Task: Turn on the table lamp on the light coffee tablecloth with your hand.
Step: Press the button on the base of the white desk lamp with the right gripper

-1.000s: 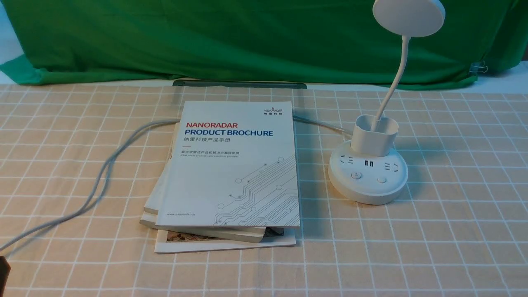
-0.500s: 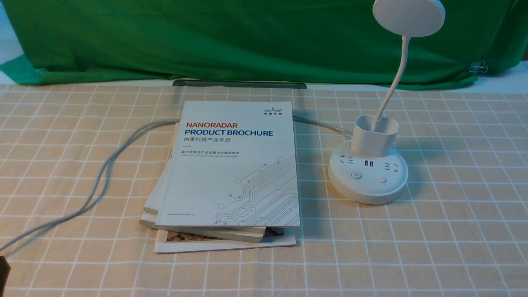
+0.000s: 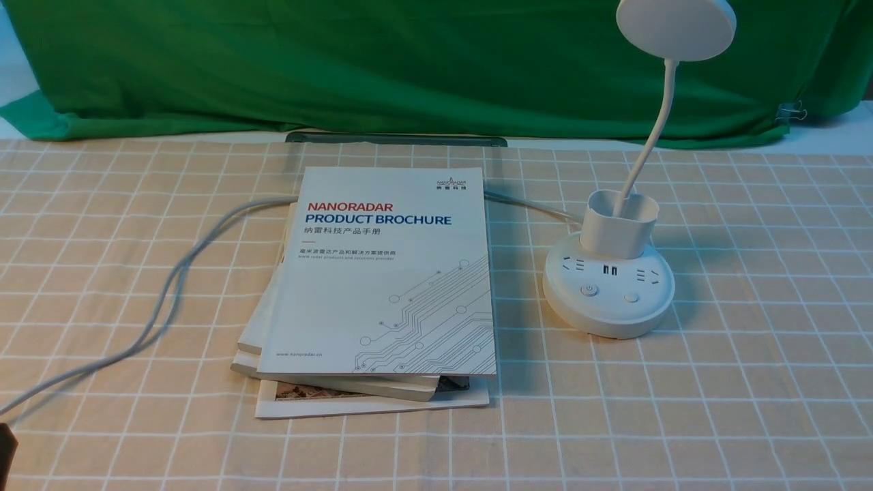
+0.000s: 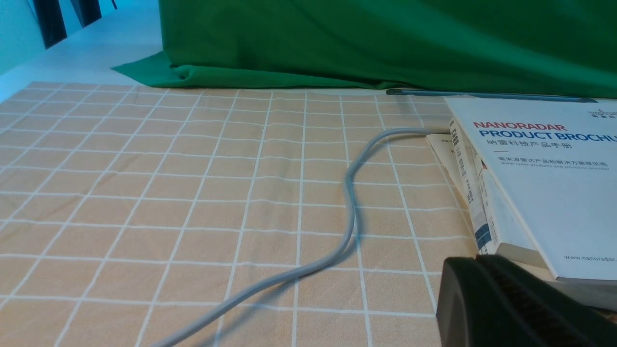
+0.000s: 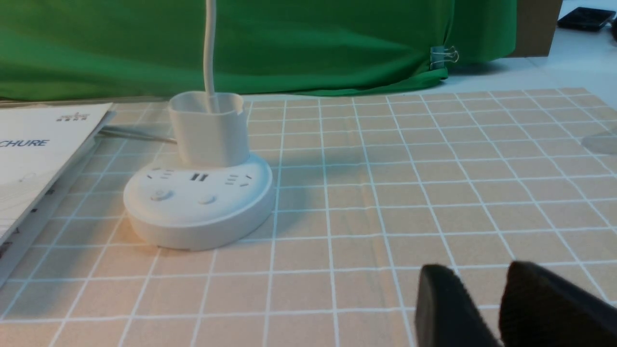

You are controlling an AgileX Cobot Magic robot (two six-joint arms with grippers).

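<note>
We saw the thin neck (image 3: pixel 655 136) come up out of the cup (image 3: pixel 619 228) on the table lamp (image 3: pixel 609 310) and bend up to the round head (image 3: pixel 675 27). 2 buttons (image 3: pixel 588 290) sat on the front of the base. The lamp stood on the right part of the light coffee tablecloth (image 3: pixel 750 395), near a pile of books (image 3: pixel 389 286) but not touching it. A grey cord (image 3: pixel 170 293) lay curved on the cloth, left of the books.

The cloth covered the desk (image 3: pixel 835 136), and a green cloth (image 3: pixel 341 61) hung behind it.

Our right hand (image 5: pixel 482 284) was low over the cloth, on the near side of the lamp and apart from it, its 2 fingers apart. Our left hand (image 4: pixel 506 303) was low by the books. Its fingers were together.
</note>
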